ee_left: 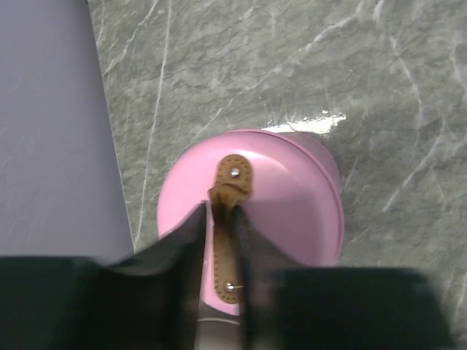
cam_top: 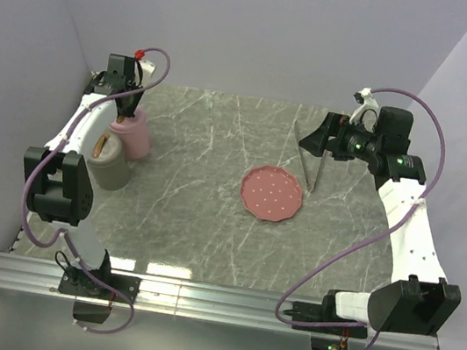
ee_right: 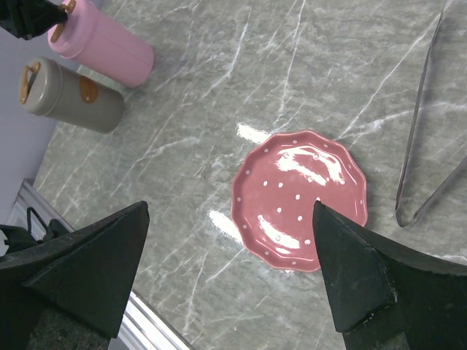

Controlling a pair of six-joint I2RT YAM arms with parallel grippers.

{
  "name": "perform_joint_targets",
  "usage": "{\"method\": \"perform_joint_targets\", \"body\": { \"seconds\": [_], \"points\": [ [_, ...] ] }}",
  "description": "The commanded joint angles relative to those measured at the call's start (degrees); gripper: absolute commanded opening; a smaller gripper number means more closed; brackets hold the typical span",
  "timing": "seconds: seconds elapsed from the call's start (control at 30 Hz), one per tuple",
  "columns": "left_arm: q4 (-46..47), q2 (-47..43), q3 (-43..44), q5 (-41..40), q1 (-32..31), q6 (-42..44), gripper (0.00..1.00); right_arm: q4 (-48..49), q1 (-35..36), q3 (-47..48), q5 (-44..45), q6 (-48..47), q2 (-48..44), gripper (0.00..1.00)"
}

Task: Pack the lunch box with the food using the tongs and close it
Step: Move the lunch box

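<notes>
The pink round lunch box (cam_top: 136,136) stands upright at the far left, its lid carrying a brown leather strap (ee_left: 232,182). My left gripper (ee_left: 221,211) hangs right over the lid (ee_left: 292,197), its fingers slightly parted on either side of the raised strap, with a sliver of pink showing beside the left finger. The grey metal tongs (cam_top: 306,164) (ee_right: 417,124) lie flat on the table, right of the plate. My right gripper (ee_right: 230,208) hovers wide open above the table near the tongs (cam_top: 319,140), holding nothing. The food is out of view.
A grey canister (cam_top: 111,164) with a brown strap stands just in front of the pink box (ee_right: 69,95). A pink speckled plate (cam_top: 272,193) sits bare mid-table (ee_right: 303,197). The purple wall runs close along the left side. A metal rail marks the near table edge.
</notes>
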Motion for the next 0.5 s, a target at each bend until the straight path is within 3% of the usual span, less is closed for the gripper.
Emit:
{"method": "perform_joint_targets", "body": {
  "seconds": [0.0, 0.1, 0.43, 0.47],
  "points": [
    [-6.18, -0.87, -0.67, 0.04, 1.96, 0.37, 0.31, 1.88, -0.46, -0.01, -0.82, 0.08, -2.38, 1.00],
    [-7.06, -1.13, 1.17, 1.18, 2.31, 0.02, 0.43, 1.96, -0.55, -0.19, -1.09, 0.16, -2.20, 1.00],
    [-9.34, -2.80, 7.76, 3.91, 2.32, 0.80, 0.58, 1.70, -0.46, 0.69, -1.53, 0.17, -2.12, 1.00],
    [-9.52, -2.98, 8.38, 4.26, 2.23, 0.72, 0.66, 1.70, -0.46, 0.69, -1.53, 0.17, -2.29, 1.00]
  ]
}}
